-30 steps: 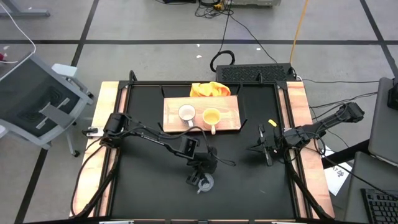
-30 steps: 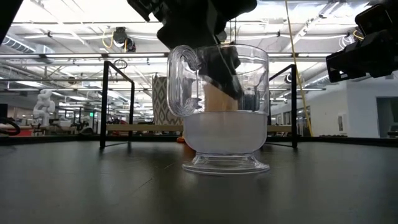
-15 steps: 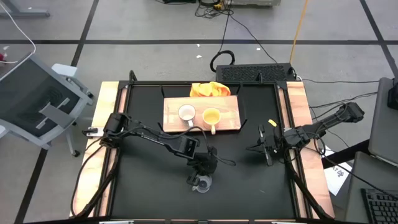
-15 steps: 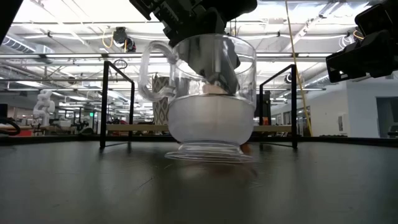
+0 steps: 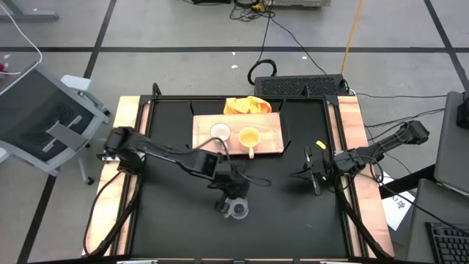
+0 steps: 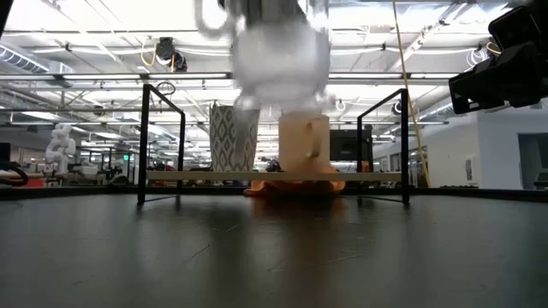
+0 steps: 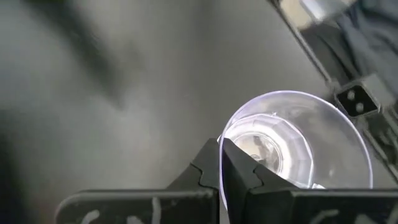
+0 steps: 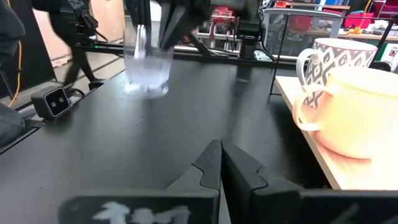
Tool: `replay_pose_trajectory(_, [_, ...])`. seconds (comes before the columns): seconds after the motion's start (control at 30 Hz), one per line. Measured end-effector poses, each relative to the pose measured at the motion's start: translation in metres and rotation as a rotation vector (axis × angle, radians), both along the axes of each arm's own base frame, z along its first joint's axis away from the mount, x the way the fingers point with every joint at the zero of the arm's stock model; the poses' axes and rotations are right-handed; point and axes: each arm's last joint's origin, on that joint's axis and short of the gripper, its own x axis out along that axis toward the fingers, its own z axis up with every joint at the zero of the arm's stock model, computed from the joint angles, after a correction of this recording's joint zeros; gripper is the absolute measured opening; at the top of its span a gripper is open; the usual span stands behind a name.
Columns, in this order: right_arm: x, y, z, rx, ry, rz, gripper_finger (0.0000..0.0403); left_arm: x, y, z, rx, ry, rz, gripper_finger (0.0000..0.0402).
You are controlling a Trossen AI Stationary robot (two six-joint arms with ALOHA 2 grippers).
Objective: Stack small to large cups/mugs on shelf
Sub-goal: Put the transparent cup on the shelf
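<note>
The clear glass cup (image 6: 280, 53) hangs above the black table, with my left gripper (image 7: 222, 163) shut on it; the high view shows it near the table's middle front (image 5: 236, 209). A white patterned mug (image 6: 233, 144) and an orange-yellow mug (image 6: 301, 145) stand on their bases on the light-wood shelf (image 5: 270, 136) at the far middle. My right gripper (image 8: 220, 163) is shut on nothing, low over the table's right side (image 5: 312, 173). My left gripper holds the glass cup by its rim (image 7: 220, 142), with the thin wall pinched between one finger inside the cup and one outside. The fingers come from above, pointing down. The cup hangs below them, roughly upright and lifted clear of the table (image 8: 148, 62).
An orange cloth (image 5: 247, 105) lies bunched behind the shelf. A black metal frame (image 6: 163, 141) stands around the shelf, with posts at both sides. The bare black tabletop (image 5: 176, 220) stretches left and right of the cup. The room lies beyond.
My left gripper has shut on the glass cup's rim and gone up with it. The cup stood on the table and now hangs lifted clear. The left arm has swung a little toward the table's left.
</note>
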Motion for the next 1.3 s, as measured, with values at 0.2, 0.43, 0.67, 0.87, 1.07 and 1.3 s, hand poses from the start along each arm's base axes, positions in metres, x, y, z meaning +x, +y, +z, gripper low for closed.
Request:
replay_pose_trajectory(0.2, [0.000, 0.000, 0.000, 0.000, -0.002, 0.000, 0.0000, -0.030, 0.008, 0.043, 0.063, -0.049, 0.090, 0.0002])
replay_pose_trajectory(0.43, [0.000, 0.000, 0.000, 0.001, -0.002, -0.001, 0.0000, -0.064, 0.017, 0.078, 0.157, -0.086, 0.174, 0.0001])
replay_pose_trajectory(0.67, [0.000, 0.000, 0.000, 0.020, 0.001, -0.003, 0.0000, -0.096, 0.027, 0.098, 0.211, -0.087, 0.279, 0.0001])
replay_pose_trajectory(0.87, [0.000, 0.000, 0.000, 0.019, -0.001, -0.003, 0.0000, -0.122, 0.034, 0.098, 0.192, -0.148, 0.325, 0.0001])
replay_pose_trajectory(1.07, [0.000, 0.000, 0.001, 0.016, -0.003, -0.003, 0.0000, -0.151, 0.041, 0.082, 0.139, -0.250, 0.344, 0.0000])
replay_pose_trajectory(1.3, [0.000, 0.000, 0.002, 0.024, -0.020, -0.003, 0.0000, -0.170, 0.043, 0.055, 0.071, -0.368, 0.316, 0.0000])
